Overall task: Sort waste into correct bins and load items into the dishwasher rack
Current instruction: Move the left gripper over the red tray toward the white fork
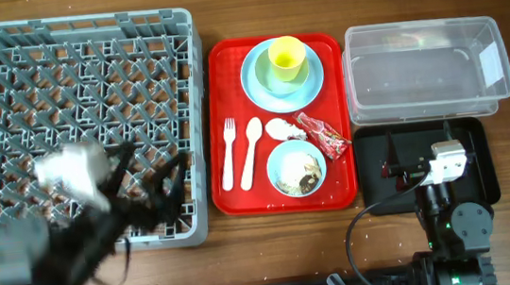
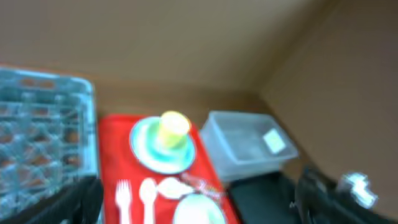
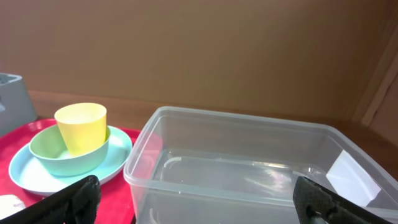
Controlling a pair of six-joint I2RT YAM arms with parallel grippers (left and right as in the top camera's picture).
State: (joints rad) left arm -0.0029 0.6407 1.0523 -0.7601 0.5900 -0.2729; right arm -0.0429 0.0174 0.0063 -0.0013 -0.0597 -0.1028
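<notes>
Both spread wide, empty: left hand [image 1: 152, 177] over rack [image 1: 81, 26], right hand [image 1: 419, 144] over black tray [image 1: 378, 198].

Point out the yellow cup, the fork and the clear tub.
yellow cup [image 1: 286, 57], overhead view, its open mouth.
fork [image 1: 228, 159], overhead view, mid handle.
clear tub [image 1: 419, 73], overhead view, its bare floor.

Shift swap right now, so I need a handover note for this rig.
Left gripper: open, empty, above the rack.
Right gripper: open, empty, above the black tray.
On the red tray: cup in bowl on plate, fork, spoon, tissue, wrapper, second bowl with crumbs.
Clear tub empty; nothing seen in rack.
Done: nothing.
Left: bin the waste, rack the dishes.
</notes>
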